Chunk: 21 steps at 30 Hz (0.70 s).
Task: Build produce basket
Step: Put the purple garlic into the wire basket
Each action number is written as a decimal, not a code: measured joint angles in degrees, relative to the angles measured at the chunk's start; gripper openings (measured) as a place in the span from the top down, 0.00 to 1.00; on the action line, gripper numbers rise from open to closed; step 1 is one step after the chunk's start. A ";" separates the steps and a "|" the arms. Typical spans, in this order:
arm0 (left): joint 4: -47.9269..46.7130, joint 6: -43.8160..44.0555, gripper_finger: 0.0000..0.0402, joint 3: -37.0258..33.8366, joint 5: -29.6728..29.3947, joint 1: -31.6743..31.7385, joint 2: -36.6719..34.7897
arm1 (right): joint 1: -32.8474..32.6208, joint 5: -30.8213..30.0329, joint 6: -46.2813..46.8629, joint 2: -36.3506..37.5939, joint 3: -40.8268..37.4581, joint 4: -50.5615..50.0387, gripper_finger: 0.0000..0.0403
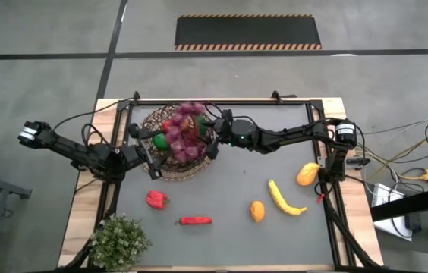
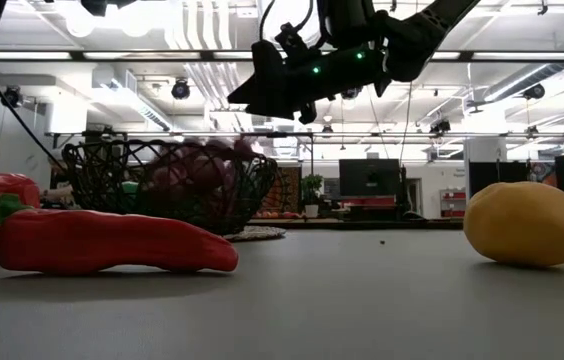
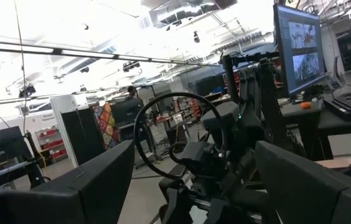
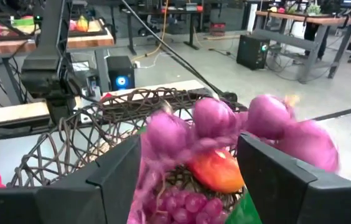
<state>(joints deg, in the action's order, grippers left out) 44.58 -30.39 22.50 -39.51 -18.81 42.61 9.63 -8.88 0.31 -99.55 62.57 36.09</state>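
The dark wicker basket (image 1: 161,168) stands at the table's far left with purple grapes (image 1: 184,144), a red piece and a green piece in it. My right gripper (image 4: 189,155) hovers open over the basket's right rim (image 1: 212,136). A blurred string of purple onions shows just past its fingertips, above an orange-red fruit (image 4: 216,171) in the basket. My left gripper (image 3: 194,149) is open beside the basket's left rim (image 1: 144,155), tilted up toward the room. In the low view my right gripper (image 2: 252,92) hangs above the basket (image 2: 112,180). My right gripper has its fingers (image 4: 122,177) standing on either side of the blurred string of onions, level and coming from the table's right. I cannot tell whether they touch it. The string is over the basket's inside.
Loose produce lies on the grey mat: a red pepper (image 1: 155,199), a red chili (image 1: 195,221), an orange fruit (image 1: 256,210), a yellow banana (image 1: 284,199) and a yellow-orange fruit (image 1: 307,174). A green potted plant (image 1: 119,241) stands at the near left corner.
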 joint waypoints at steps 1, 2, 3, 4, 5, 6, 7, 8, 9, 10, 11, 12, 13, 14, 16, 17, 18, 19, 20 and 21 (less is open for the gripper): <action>0.02 0.00 0.22 0.00 0.00 0.00 -0.02 | -0.02 0.00 -0.25 0.00 0.00 -0.10 0.38; 0.00 0.00 0.22 0.00 0.00 0.00 0.00 | 0.00 0.00 -0.44 0.00 0.00 -0.23 0.38; 0.00 0.00 0.22 0.00 0.00 0.00 0.08 | 0.00 0.00 -0.86 0.14 0.00 -0.60 0.38; 0.00 0.01 0.22 0.00 0.00 0.00 0.14 | 0.00 -0.03 -1.16 0.67 0.00 -2.01 0.39; 0.00 0.02 0.22 0.00 0.00 0.00 0.29 | 0.00 -0.08 -1.57 1.29 0.00 -3.53 0.39; 0.01 0.03 0.22 0.00 -0.02 0.00 0.50 | 0.00 -0.08 -2.04 2.15 0.00 -4.92 0.40; -0.03 0.04 0.22 0.00 -0.06 0.00 0.71 | 0.00 -0.09 -2.51 3.35 0.00 -6.72 0.40; -0.05 0.07 0.22 0.00 -0.12 0.00 0.97 | -0.02 -0.09 -2.55 4.70 0.00 -8.89 0.41; -0.05 0.17 0.22 0.00 -0.42 0.00 1.25 | -0.12 -0.09 -2.69 5.96 0.00 -10.51 0.42; -0.05 0.50 0.22 0.00 -1.22 0.00 1.49 | -0.25 -0.13 -2.98 7.48 0.00 -12.78 0.42; -0.05 1.14 0.22 0.00 -1.87 0.04 1.81 | -0.48 -0.16 -3.42 8.97 -0.08 -15.39 0.42; 0.00 1.47 0.22 0.05 -3.07 0.07 2.09 | -0.85 -0.28 -3.98 10.35 -0.25 -17.60 0.43; -0.06 1.55 0.22 0.07 -4.39 0.07 2.30 | -1.30 -0.26 -4.21 11.87 -0.49 -19.68 0.43; -0.06 1.57 0.22 0.07 -6.20 0.04 2.57 | -1.78 -0.26 -4.38 13.37 -0.91 -21.76 0.43; 0.00 2.09 0.22 0.09 -10.11 0.05 3.21 | -3.09 -0.27 -4.41 16.43 -2.00 -25.02 0.44; -0.18 3.02 0.22 0.09 -12.49 0.05 3.57 | -3.82 -0.40 -4.41 17.84 -2.99 -26.02 0.44; -0.18 4.02 0.22 0.09 -14.26 0.07 4.01 | -4.68 -0.98 -4.50 19.26 -4.24 -26.44 0.44; -0.21 4.87 0.23 0.09 -15.37 0.09 4.40 | -5.61 -1.72 -4.76 20.76 -5.68 -26.62 0.44; -0.57 5.78 0.24 0.09 -15.65 0.09 4.79 | -6.52 -2.38 -4.92 22.15 -7.34 -26.80 0.44; -0.55 6.82 0.26 0.09 -15.46 0.09 5.33 | -7.43 -3.23 -4.90 23.44 -8.96 -26.96 0.44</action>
<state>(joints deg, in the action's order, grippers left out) 44.03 -23.57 22.59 -54.97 -18.72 47.94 2.20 -12.11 -4.59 -76.11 53.61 9.13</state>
